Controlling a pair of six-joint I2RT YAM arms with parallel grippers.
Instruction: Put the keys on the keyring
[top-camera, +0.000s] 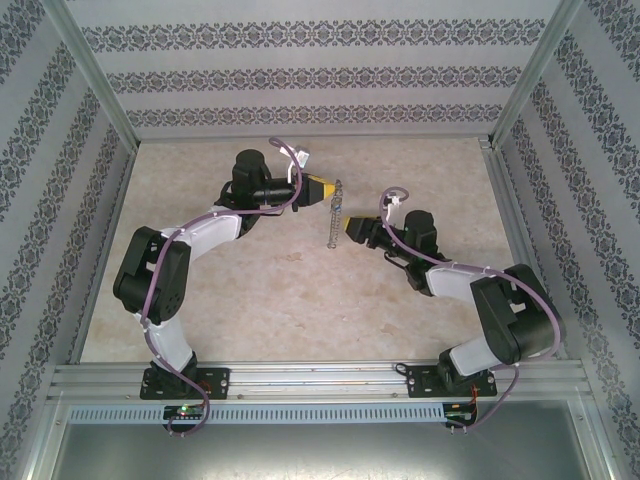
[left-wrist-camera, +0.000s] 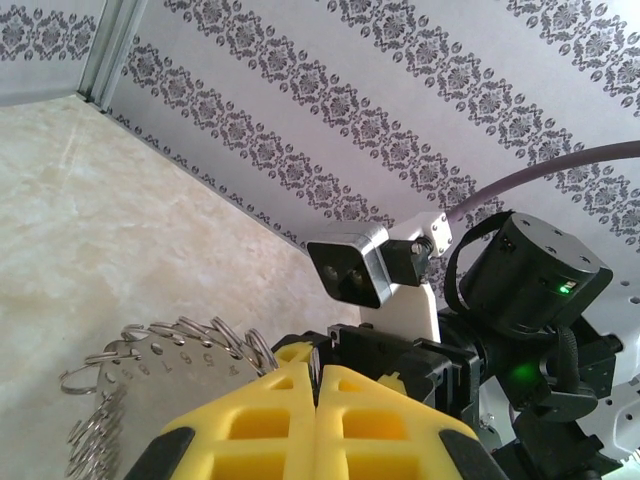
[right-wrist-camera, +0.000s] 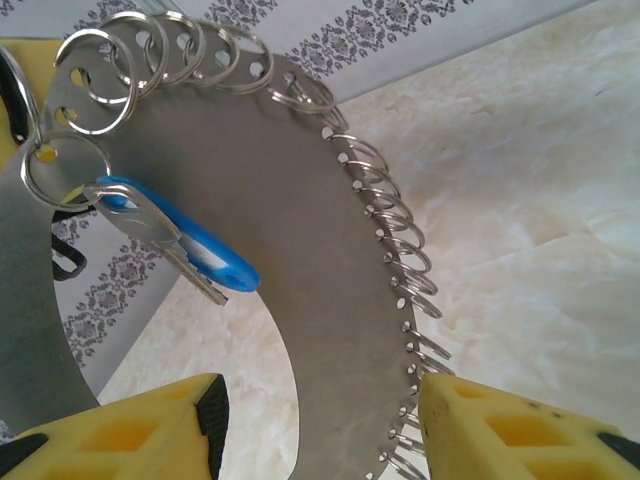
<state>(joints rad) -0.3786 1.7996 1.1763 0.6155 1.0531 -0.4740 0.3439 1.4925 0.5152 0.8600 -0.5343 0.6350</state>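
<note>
Blue-headed key (right-wrist-camera: 190, 250) hangs on the keyring (right-wrist-camera: 300, 200), which my left gripper (left-wrist-camera: 315, 385) pinches tight. My right gripper (right-wrist-camera: 320, 400) stands wide; a bump from it could shake the key off.

From above, the keyring (top-camera: 335, 213) stands edge-on as a thin strip, its rings too small to tell apart. On the left wrist camera it sits at 8 o'clock, cut off by the bottom edge. There it goes behind the left pincer (left-wrist-camera: 315, 365), so the spot where the closed yellow fingers (left-wrist-camera: 250, 425) clamp it is hidden. The digits stamped along its rim are small but readable. On the right wrist camera it runs out of frame at 6 and 9 o'clock and covers most of a yellow finger at 10 o'clock. The right pincer (right-wrist-camera: 320, 400) has just its fingertips in frame at 6 o'clock, the rest cut off. How the silver metal and blue plastic of the key (right-wrist-camera: 180, 245) overlap is plain to see.
</note>
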